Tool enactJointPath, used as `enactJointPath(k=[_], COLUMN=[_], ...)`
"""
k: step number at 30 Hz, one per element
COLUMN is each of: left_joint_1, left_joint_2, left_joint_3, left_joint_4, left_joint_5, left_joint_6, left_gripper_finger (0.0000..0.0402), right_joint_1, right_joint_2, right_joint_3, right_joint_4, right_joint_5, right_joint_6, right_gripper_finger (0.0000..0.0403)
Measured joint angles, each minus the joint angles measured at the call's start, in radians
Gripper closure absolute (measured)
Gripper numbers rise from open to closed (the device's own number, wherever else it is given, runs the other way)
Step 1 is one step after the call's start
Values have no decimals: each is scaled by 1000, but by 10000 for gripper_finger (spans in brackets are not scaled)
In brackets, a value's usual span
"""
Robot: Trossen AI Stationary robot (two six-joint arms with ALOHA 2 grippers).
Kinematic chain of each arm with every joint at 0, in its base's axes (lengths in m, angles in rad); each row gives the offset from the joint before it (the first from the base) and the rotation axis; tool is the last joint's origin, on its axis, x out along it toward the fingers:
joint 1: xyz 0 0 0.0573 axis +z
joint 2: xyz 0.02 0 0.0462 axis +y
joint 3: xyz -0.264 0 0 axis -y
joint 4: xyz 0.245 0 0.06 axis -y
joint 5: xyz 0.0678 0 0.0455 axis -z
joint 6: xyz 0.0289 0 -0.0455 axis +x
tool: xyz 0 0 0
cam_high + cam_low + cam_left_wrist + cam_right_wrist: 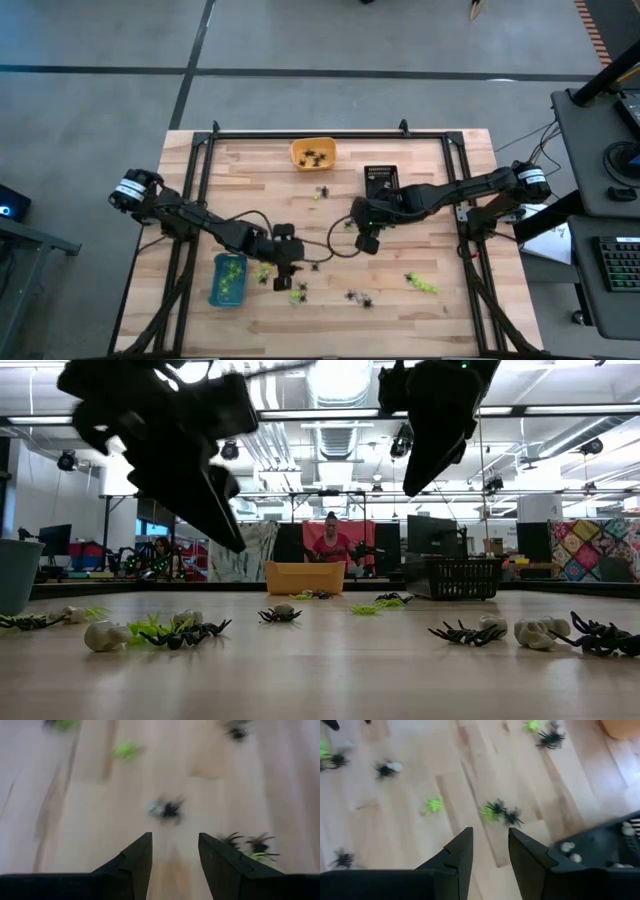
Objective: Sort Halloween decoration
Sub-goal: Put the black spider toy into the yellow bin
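The Halloween decoration lies scattered on the wooden table: black spiders [358,297], lime-green bits [420,284] and whitish pieces [105,636]. My left gripper [285,275] hangs above the table just right of the blue tray [228,280]. In the left wrist view it [175,842] is open and holds nothing, and a black spider with a pale piece [167,810] lies ahead of it. My right gripper [367,240] hovers over mid-table near the black tray [380,180]. It [491,837] is open too, with nothing between its fingers; a green-and-black cluster [501,814] lies beyond them.
An orange tray [313,153] with dark pieces stands at the far middle. The black tray [600,845] holds whitish pieces, the blue tray green ones. A black metal frame [330,133] runs along the table's far edge and sides. People show in the room behind [330,540].
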Motion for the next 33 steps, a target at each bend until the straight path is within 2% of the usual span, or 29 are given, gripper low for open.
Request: enactJointPath(k=[3, 8, 20, 25, 33], left_joint_1=[-23, -35, -37, -36, -36], left_joint_2=[0, 13, 121, 176, 222], left_joint_3=[-20, -46, -74, -74, -74], left_joint_4=[74, 135, 315, 387, 405], left_joint_5=[-3, -81, -81, -81, -97], left_joint_6=[82, 94, 155, 195, 202], left_gripper_finger=[253, 253, 253, 253, 253], right_joint_1=[32, 87, 108, 108, 108], right_joint_2=[0, 0, 0, 0, 0], right_joint_3=[-9, -60, -198, -203, -203], right_joint_4=[2, 102, 356, 367, 381], right_joint_5=[1, 7, 9, 11, 19], right_joint_6=[28, 25, 20, 20, 17], right_gripper_finger=[289, 287, 290, 290, 296])
